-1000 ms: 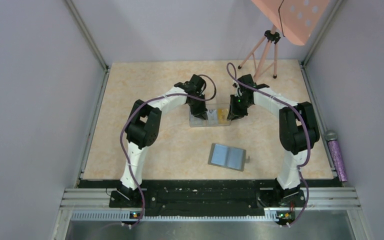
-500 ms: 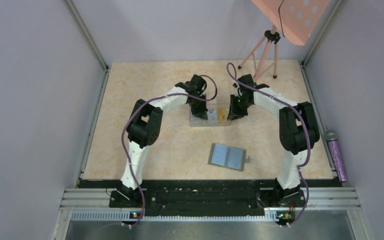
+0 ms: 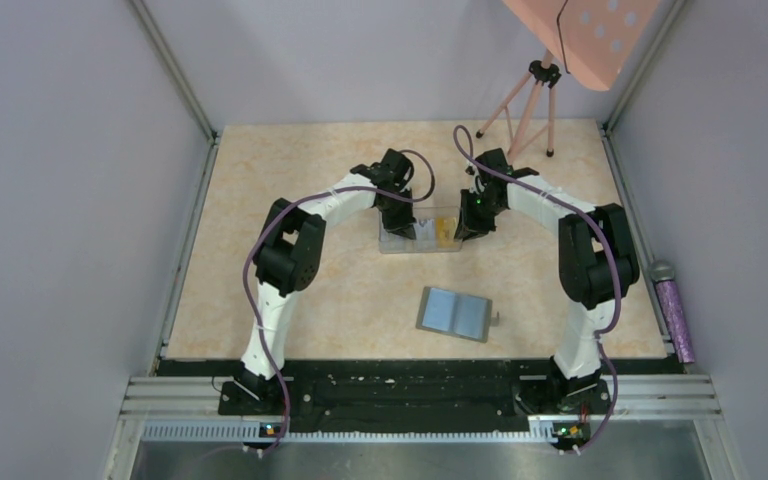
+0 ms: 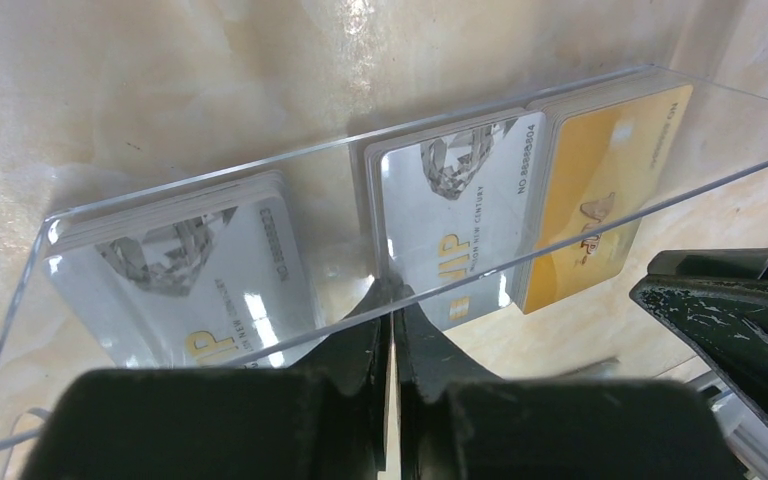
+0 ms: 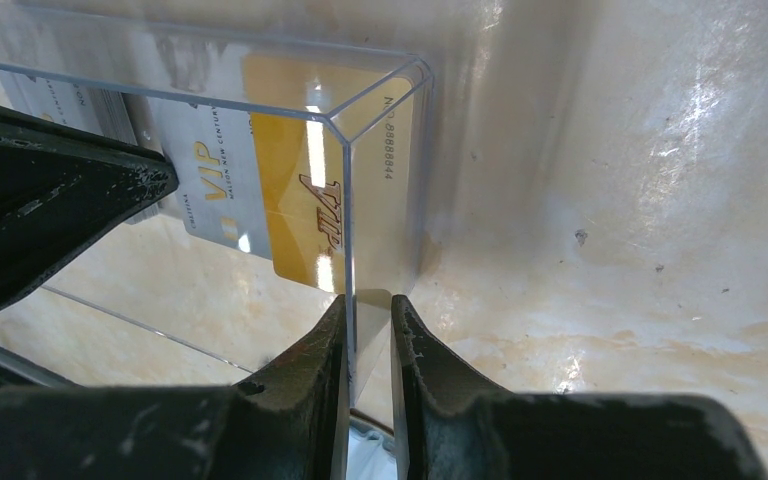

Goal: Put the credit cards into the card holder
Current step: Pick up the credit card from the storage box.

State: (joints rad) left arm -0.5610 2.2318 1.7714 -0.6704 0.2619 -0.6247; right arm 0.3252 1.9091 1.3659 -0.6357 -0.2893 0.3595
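Left gripper (image 4: 392,330): its fingers were pressed together at the near wall of the clear box (image 4: 260,180), not pinching that thin wall.
Right gripper (image 5: 368,330): its fingers were closed on the box wall at the end by the gold card, the plastic edge standing between them.
Cards (image 4: 460,220): they stood in stacks inside the box, just beyond the left fingertips; a grey stack lay ahead and to the left, another grey one straight ahead, a gold one (image 5: 300,200) ahead and to the right.
Holder (image 3: 454,313): it lay open, blue side up, well behind both grippers, toward the arm bases.
Step, as judged: steadying the box before any card is drawn; none was in the holder.
Doing it well: one gripper should probably keep the wall firmly while the other reaches over the rim.
Risk: thin cards in a stack may come up several at once.
Care: a tugged wall may tip the light box.
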